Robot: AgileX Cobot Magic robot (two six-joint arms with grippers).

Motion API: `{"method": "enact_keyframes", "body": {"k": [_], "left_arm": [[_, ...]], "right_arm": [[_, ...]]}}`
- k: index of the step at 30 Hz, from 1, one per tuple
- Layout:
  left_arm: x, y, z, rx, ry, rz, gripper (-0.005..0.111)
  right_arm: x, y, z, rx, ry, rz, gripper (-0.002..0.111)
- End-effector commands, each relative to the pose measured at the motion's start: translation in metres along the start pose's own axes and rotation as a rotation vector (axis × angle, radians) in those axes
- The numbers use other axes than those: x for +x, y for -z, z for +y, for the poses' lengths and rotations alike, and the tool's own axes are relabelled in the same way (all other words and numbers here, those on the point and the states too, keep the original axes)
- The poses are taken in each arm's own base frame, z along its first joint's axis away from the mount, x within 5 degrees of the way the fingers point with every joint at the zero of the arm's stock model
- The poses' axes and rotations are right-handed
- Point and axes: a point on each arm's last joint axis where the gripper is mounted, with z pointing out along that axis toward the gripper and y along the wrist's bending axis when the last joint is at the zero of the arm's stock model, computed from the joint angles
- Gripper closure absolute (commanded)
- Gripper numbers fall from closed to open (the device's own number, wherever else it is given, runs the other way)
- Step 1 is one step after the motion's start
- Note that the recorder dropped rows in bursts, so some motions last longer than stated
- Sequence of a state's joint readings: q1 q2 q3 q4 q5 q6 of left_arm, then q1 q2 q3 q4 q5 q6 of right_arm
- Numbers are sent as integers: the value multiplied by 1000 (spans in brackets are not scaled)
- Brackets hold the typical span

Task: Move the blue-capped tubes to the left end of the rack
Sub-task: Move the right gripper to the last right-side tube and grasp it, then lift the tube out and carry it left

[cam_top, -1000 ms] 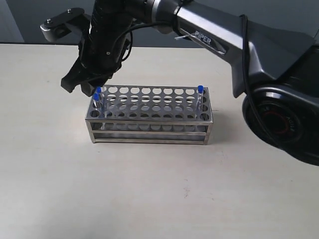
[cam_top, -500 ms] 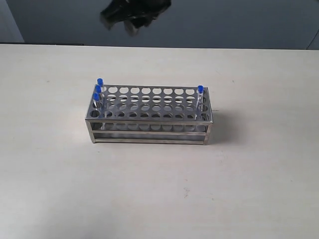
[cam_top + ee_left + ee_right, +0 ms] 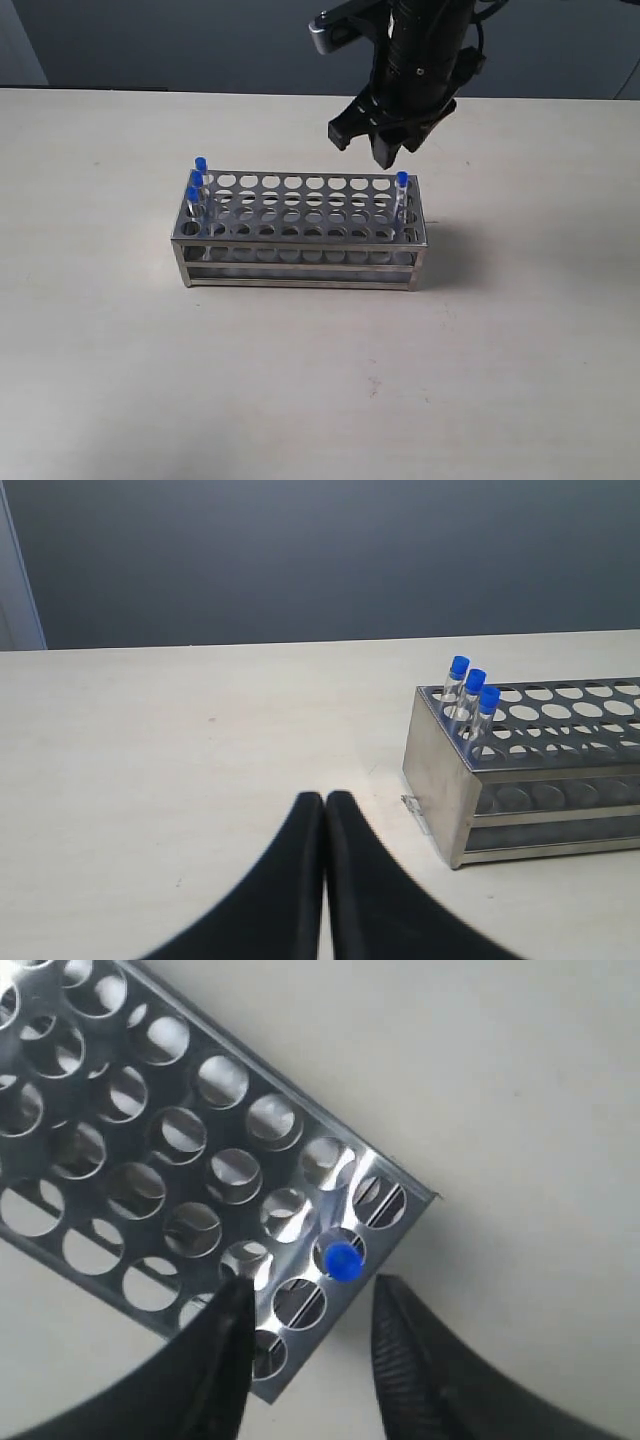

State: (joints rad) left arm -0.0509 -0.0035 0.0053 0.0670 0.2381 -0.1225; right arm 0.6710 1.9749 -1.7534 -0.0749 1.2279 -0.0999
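**A:** Where did the tubes stand?

**B:** Three blue-capped tubes [image 3: 197, 188] stood close together at the left end of the rack [image 3: 300, 236], left of centre in the exterior frame. The fourth tube [image 3: 401, 196] stood alone in the last column of holes at the right end.

**A:** And the claws?

**B:** The right claw [image 3: 365, 147] hung above the rack's right end, upper middle of that frame, with its fingers parted partway and nothing between them. The left claw [image 3: 325, 815] was pressed shut and empty. It was outside the exterior frame, and its own camera looked across the bench [image 3: 300, 400] at the rack's left end.

**A:** What did the next move turn on?

**B:** The fourth tube lay just below the right claw's tips and slightly right of them in the exterior frame. It stood upright, with its long axis vertical. The right wrist camera looked almost straight down on its blue cap, just ahead of the gap between the fingers. I judged the right arm to be much the nearer. A short shift forward and a straight descent should have put the fingers either side of the cap.
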Motion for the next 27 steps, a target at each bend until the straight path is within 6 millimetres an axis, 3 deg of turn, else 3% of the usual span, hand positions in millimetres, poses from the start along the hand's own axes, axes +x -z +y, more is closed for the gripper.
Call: {"method": "enact_keyframes", "body": {"k": [1, 17, 20, 23, 27], "left_arm": [[-2, 0, -1, 11, -2, -8, 106], [-2, 0, -1, 11, -2, -8, 106], [-2, 0, -1, 11, -2, -8, 106], [-2, 0, -1, 11, -2, -8, 106], [-2, 0, -1, 11, -2, -8, 106]], "right_arm": [[1, -10, -12, 6, -30, 13, 70], [-3, -54, -10, -23, -28, 100, 72], [-2, -57, -10, -25, -27, 118, 86], [-2, -57, -10, -22, -25, 119, 109], [-2, -53, -10, -18, -25, 112, 109]]}}
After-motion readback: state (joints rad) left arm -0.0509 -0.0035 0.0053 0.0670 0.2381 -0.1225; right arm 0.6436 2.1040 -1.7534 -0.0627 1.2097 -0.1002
